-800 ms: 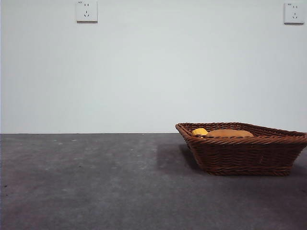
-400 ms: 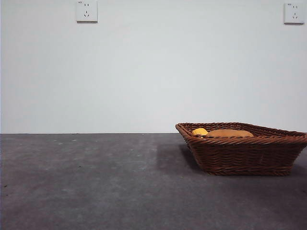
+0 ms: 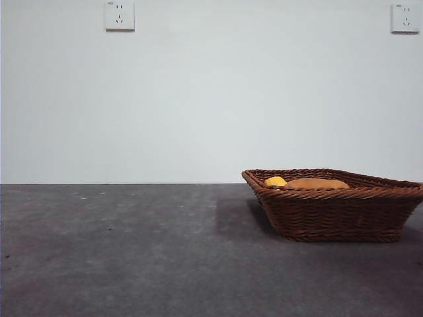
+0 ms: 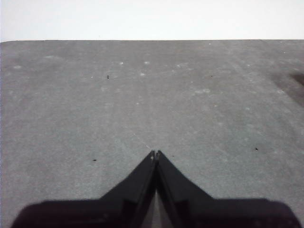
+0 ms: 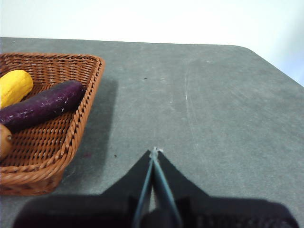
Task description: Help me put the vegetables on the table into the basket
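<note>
The brown wicker basket point(image 3: 337, 210) stands on the dark grey table point(image 3: 132, 251) at the right of the front view. Over its rim show the yellow corn point(image 3: 275, 181) and the tan-orange potato point(image 3: 316, 183). The right wrist view looks into the basket point(image 5: 71, 128): the corn point(image 5: 14, 86), the purple eggplant point(image 5: 42, 104) and an edge of the potato point(image 5: 4, 140) lie inside. My right gripper point(image 5: 155, 151) is shut and empty over bare table beside the basket. My left gripper point(image 4: 155, 153) is shut and empty over bare table, away from the basket.
A white wall with two sockets point(image 3: 119, 15) point(image 3: 405, 18) stands behind the table. The table's far edge and a rounded corner point(image 5: 247, 47) show in the right wrist view. No arm appears in the front view.
</note>
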